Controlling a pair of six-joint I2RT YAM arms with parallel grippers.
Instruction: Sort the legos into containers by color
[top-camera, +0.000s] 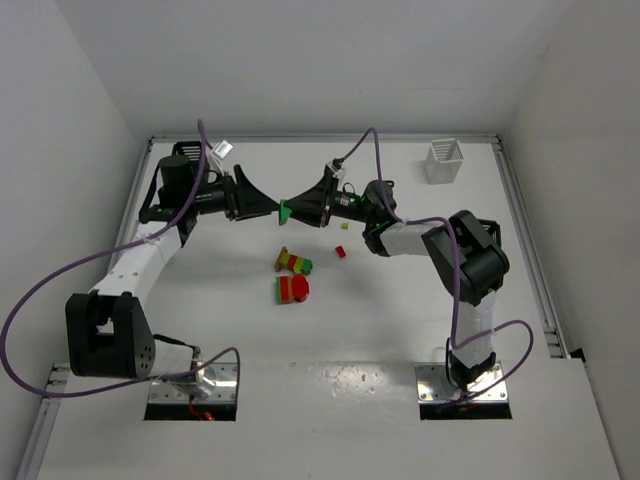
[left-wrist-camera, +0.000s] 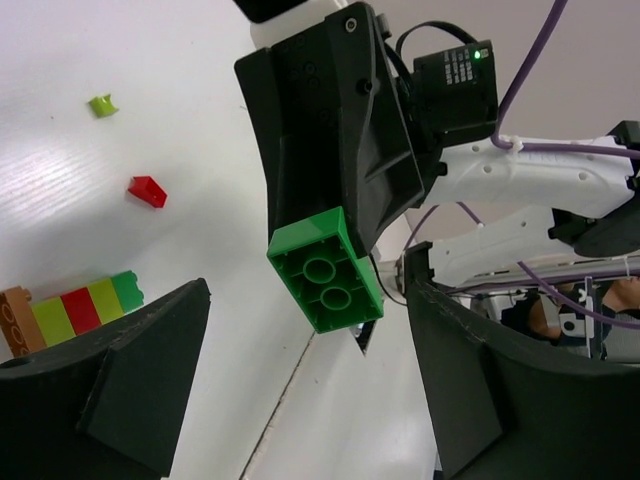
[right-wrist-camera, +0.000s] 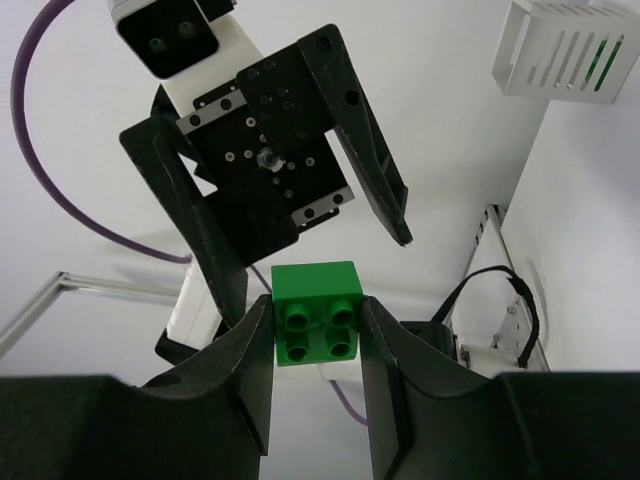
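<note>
The right hand (right-wrist-camera: 318, 322) is closed on a green brick (right-wrist-camera: 317, 310), gripping it by two opposite sides, studs facing the wrist camera. The brick is held in mid-air above the desk (top-camera: 240, 330). The left hand (top-camera: 268, 208) faces it tip to tip, with its fingers (left-wrist-camera: 150, 340) spread wide on either side of the brick, not touching it and holding nothing. A multicolour stack (top-camera: 293, 263), a red-green stack (top-camera: 292, 289) and a small red piece (top-camera: 341, 251) lie on the desk below. A white basket (top-camera: 443, 161) stands at the far right.
</note>
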